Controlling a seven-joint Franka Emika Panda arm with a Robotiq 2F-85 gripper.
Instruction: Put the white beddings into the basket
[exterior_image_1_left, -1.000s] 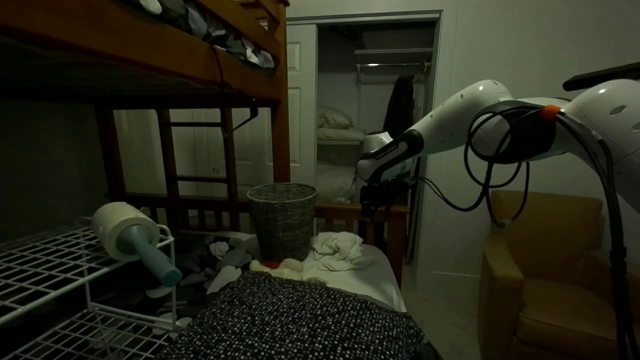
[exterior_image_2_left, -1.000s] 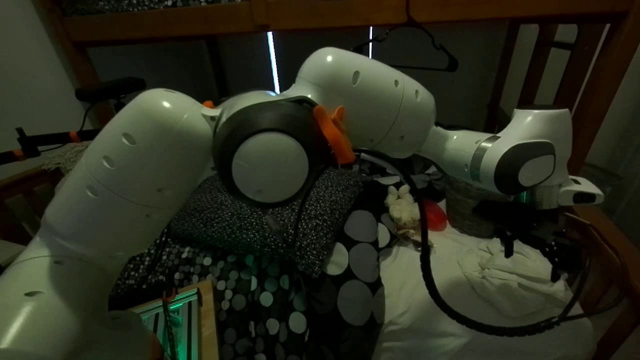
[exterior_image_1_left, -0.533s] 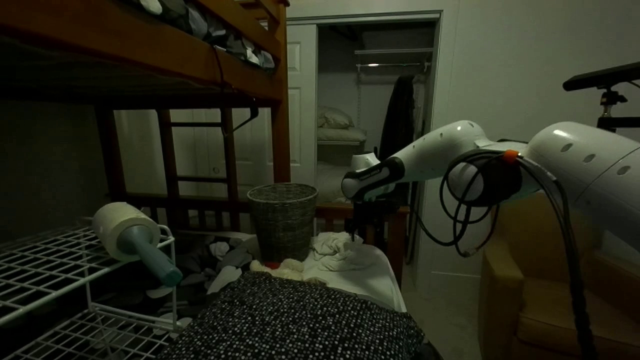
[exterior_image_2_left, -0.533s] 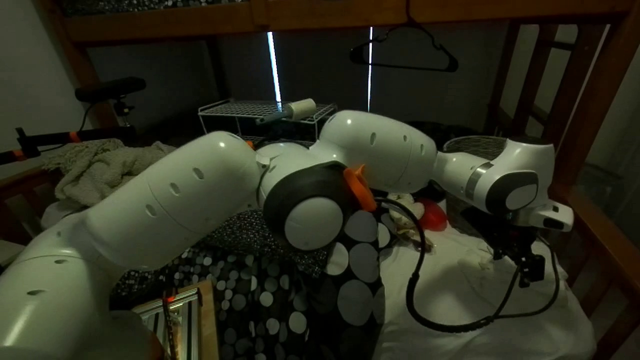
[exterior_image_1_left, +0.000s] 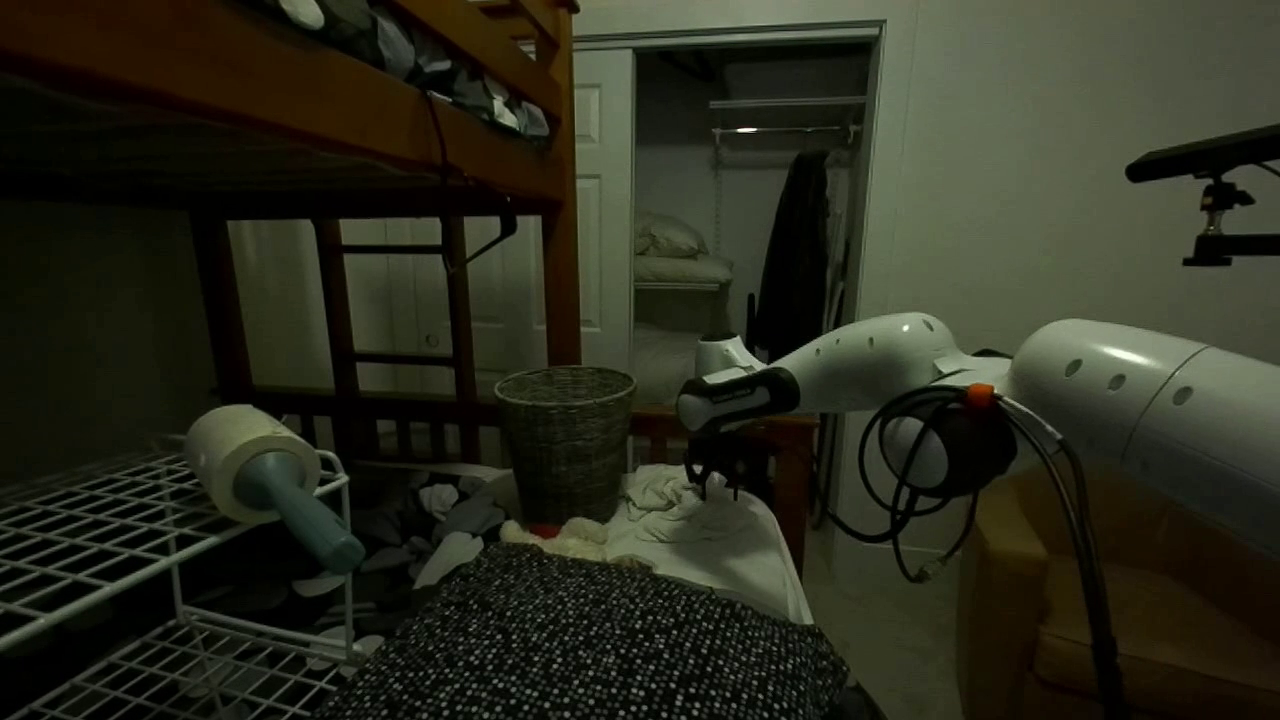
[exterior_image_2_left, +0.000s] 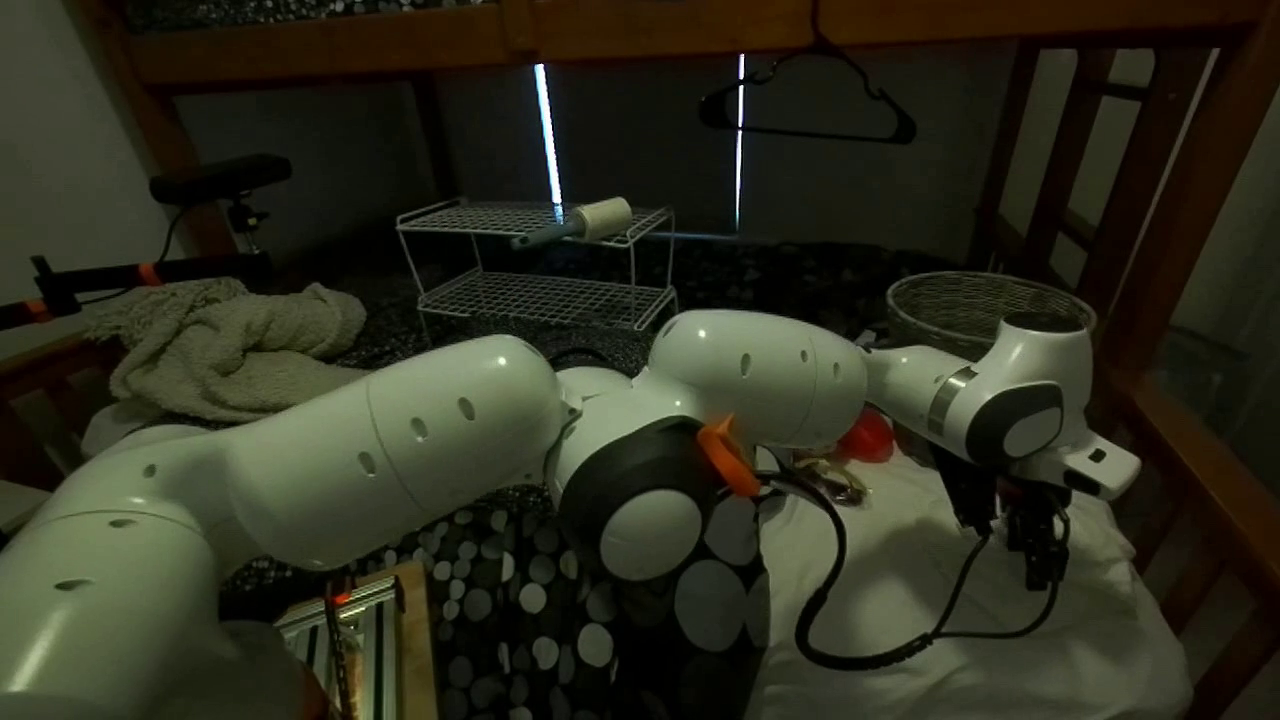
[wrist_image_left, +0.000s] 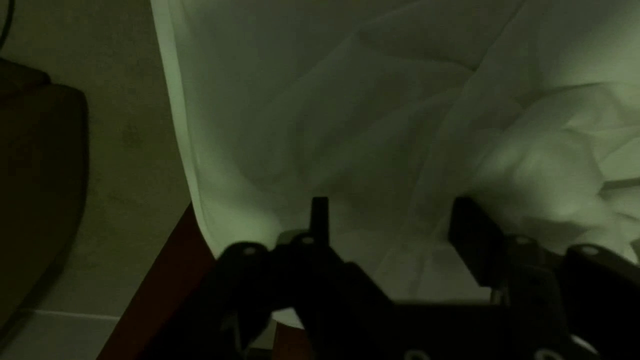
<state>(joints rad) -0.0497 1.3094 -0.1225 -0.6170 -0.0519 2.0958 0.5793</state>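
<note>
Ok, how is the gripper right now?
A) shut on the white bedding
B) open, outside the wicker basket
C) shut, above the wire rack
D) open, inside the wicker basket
B: the wrist view shows the gripper with its fingers spread apart and nothing held between them, and an exterior view shows it outside the wicker basket.

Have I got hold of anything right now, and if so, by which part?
Nothing is held: in the wrist view the gripper is open, with nothing pinched in it; the bedding lies bunched on the bed.
</note>
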